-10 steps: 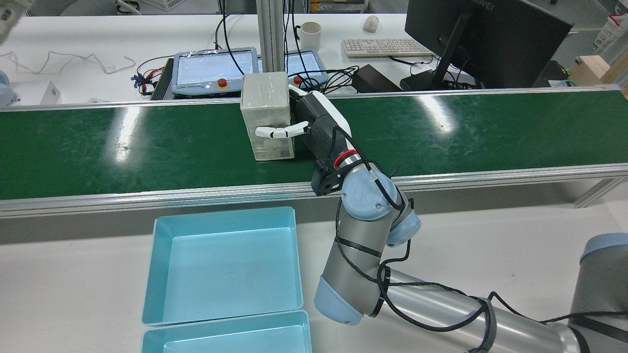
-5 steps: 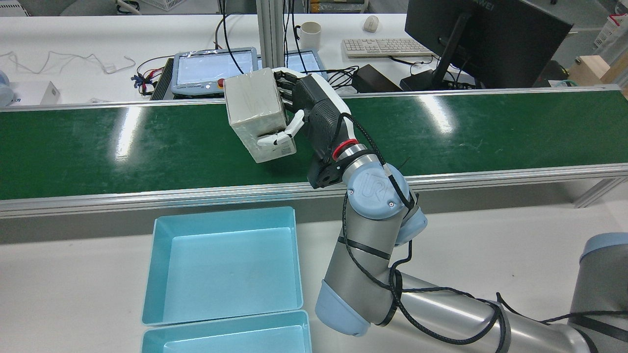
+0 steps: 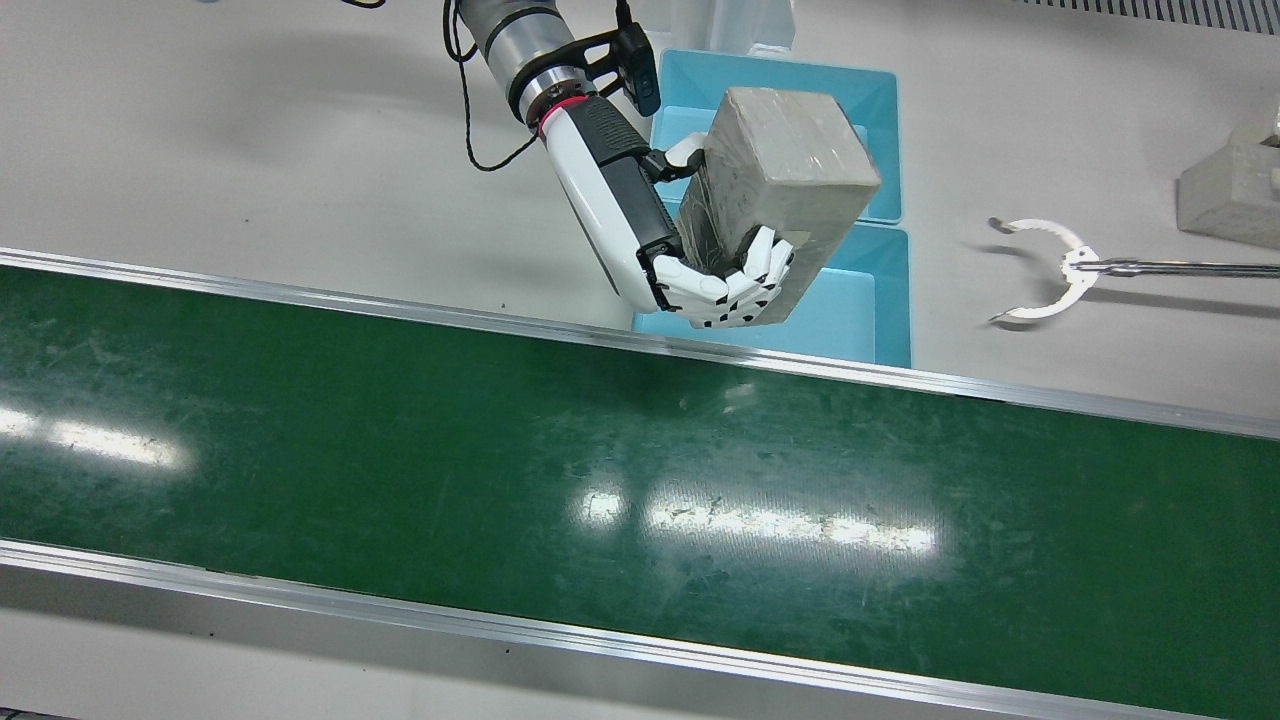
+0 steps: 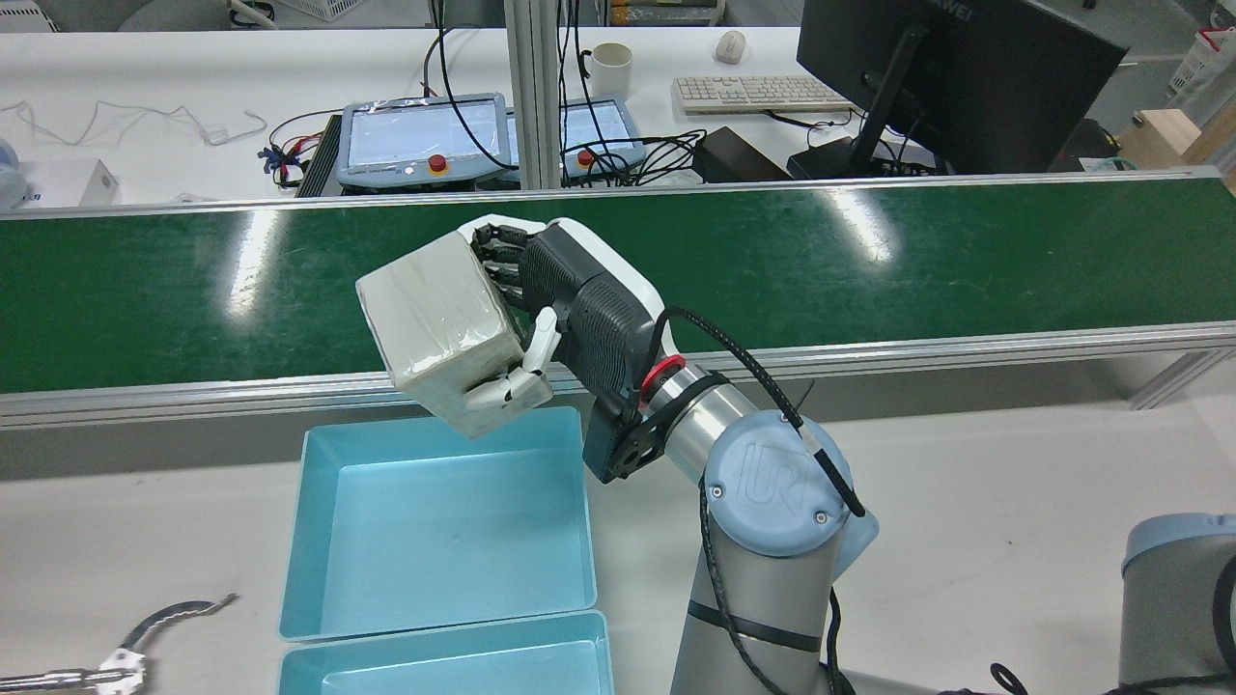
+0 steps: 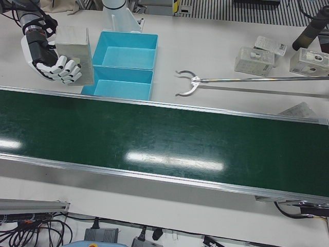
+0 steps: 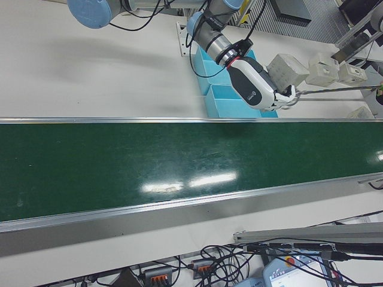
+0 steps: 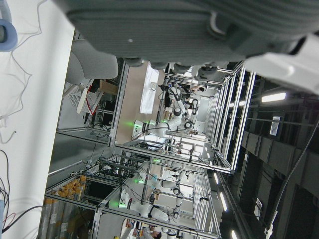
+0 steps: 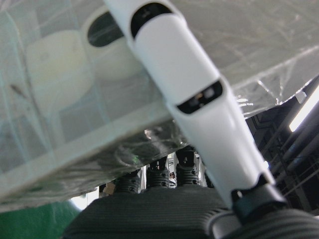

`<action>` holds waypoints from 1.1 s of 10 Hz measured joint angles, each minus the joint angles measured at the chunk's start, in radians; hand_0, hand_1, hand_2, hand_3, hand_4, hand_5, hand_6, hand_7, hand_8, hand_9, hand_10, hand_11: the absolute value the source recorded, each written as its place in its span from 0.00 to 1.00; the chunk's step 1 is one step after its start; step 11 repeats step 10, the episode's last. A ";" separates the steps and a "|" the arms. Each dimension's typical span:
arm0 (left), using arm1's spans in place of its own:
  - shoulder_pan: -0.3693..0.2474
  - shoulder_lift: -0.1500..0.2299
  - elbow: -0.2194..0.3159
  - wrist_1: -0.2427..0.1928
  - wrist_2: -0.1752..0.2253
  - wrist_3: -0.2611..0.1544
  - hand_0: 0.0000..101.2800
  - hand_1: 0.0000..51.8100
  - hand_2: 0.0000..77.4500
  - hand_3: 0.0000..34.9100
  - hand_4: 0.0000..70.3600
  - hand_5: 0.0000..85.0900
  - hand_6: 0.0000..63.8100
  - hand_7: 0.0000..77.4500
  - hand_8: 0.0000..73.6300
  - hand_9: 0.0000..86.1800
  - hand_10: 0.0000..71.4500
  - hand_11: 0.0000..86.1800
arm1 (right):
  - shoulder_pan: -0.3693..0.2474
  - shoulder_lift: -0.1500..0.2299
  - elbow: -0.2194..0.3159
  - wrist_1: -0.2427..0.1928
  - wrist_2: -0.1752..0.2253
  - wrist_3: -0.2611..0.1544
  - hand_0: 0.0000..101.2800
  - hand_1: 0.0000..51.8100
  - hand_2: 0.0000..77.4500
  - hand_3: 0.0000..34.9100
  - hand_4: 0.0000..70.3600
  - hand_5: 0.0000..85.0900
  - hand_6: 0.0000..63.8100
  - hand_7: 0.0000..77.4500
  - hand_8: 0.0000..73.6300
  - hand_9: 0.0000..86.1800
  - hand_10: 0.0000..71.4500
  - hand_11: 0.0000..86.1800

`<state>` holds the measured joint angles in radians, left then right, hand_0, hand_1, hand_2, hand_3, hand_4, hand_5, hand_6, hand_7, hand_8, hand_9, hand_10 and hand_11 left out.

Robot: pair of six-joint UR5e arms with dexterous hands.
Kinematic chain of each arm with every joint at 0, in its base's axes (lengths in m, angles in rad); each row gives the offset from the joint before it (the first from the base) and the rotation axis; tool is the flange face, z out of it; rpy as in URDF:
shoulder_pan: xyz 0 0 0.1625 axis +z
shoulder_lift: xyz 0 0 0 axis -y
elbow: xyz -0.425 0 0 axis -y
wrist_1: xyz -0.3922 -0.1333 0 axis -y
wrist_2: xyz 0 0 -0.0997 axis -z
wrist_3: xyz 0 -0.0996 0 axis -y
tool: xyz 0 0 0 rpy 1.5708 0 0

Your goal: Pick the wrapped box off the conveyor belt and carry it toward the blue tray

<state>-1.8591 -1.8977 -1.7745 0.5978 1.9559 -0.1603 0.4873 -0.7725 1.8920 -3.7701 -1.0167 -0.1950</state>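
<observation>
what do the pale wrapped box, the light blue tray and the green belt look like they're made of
Pale wrapped box: apparently cardboard under clear glossy film, judging by the wrinkles and glare. Light blue tray: likely moulded plastic, smooth, even-coloured, with rounded corners. Green belt: probably rubbery or PVC sheet, semi-glossy, scuffed, reflecting the lamps.

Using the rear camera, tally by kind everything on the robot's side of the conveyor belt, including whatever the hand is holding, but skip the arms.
Blue trays: 2
Wrapped box, held by the right hand: 1
Grabber tool: 1
Total: 4
</observation>
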 joint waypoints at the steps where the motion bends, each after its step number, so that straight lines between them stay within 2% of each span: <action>1: 0.000 0.000 0.000 0.000 0.000 0.000 0.00 0.00 0.01 0.00 0.00 0.01 0.01 0.01 0.01 0.00 0.01 0.01 | -0.033 -0.018 0.021 -0.005 -0.004 0.000 0.58 0.13 0.42 0.01 0.49 0.62 0.65 0.47 0.64 0.46 0.47 0.47; 2: 0.000 0.000 0.000 0.000 0.000 0.000 0.00 0.00 0.01 0.00 0.00 0.01 0.01 0.01 0.01 0.00 0.01 0.01 | -0.058 -0.034 0.036 -0.007 -0.006 0.002 0.58 0.13 0.42 0.01 0.51 0.64 0.68 0.48 0.67 0.46 0.46 0.52; 3: 0.000 0.000 0.000 0.000 0.000 0.000 0.00 0.00 0.01 0.00 0.00 0.01 0.01 0.01 0.01 0.00 0.01 0.01 | -0.074 -0.051 0.051 -0.005 -0.005 0.005 0.58 0.03 0.39 0.01 0.47 0.67 0.66 0.46 0.61 0.46 0.27 0.47; 4: 0.000 0.000 0.000 0.000 0.000 0.000 0.00 0.00 0.01 0.00 0.00 0.01 0.01 0.01 0.01 0.00 0.01 0.01 | -0.084 -0.069 0.061 -0.001 -0.003 0.010 0.58 0.03 0.39 0.01 0.47 0.67 0.66 0.46 0.61 0.46 0.27 0.47; 5: 0.000 0.000 0.000 0.000 0.000 0.000 0.00 0.00 0.01 0.00 0.00 0.01 0.01 0.01 0.01 0.00 0.01 0.01 | -0.093 -0.077 0.063 0.003 -0.001 0.018 0.66 0.18 0.29 0.01 0.25 0.58 0.58 0.42 0.39 0.35 0.08 0.37; 6: 0.000 0.000 0.000 0.000 0.000 0.000 0.00 0.00 0.01 0.00 0.00 0.01 0.01 0.01 0.01 0.00 0.01 0.01 | -0.105 -0.081 0.058 0.006 -0.001 0.027 0.66 0.45 0.11 0.01 0.25 0.58 0.48 0.36 0.39 0.35 0.00 0.23; 7: 0.000 0.000 0.000 0.000 0.000 0.000 0.00 0.00 0.01 0.00 0.00 0.01 0.01 0.01 0.01 0.00 0.01 0.01 | -0.122 -0.081 0.053 0.011 0.000 0.036 0.58 0.15 0.03 0.08 0.12 0.37 0.21 0.11 0.24 0.22 0.00 0.05; 8: 0.000 0.000 0.000 0.000 0.000 0.000 0.00 0.00 0.01 0.00 0.00 0.01 0.01 0.01 0.01 0.00 0.01 0.01 | -0.140 -0.080 0.050 0.017 0.001 0.042 0.50 0.15 0.03 0.03 0.12 0.37 0.21 0.11 0.06 0.11 0.00 0.02; 9: 0.000 0.000 0.000 0.000 0.000 0.000 0.00 0.00 0.01 0.00 0.00 0.01 0.01 0.01 0.01 0.00 0.01 0.01 | -0.156 -0.078 0.048 0.022 0.001 0.045 0.50 0.15 0.03 0.03 0.12 0.37 0.21 0.11 0.06 0.11 0.00 0.02; 10: 0.000 0.000 0.000 0.000 0.000 0.000 0.00 0.00 0.01 0.00 0.00 0.01 0.01 0.00 0.01 0.00 0.01 0.01 | -0.167 -0.075 0.048 0.025 0.001 0.046 0.46 0.23 0.06 0.09 0.15 0.25 0.05 0.04 0.00 0.01 0.00 0.02; 11: 0.000 0.000 0.000 0.000 0.000 0.000 0.00 0.00 0.01 0.00 0.00 0.01 0.01 0.00 0.01 0.00 0.01 0.01 | -0.167 -0.075 0.048 0.025 0.001 0.046 0.46 0.23 0.06 0.09 0.15 0.25 0.05 0.04 0.00 0.01 0.00 0.02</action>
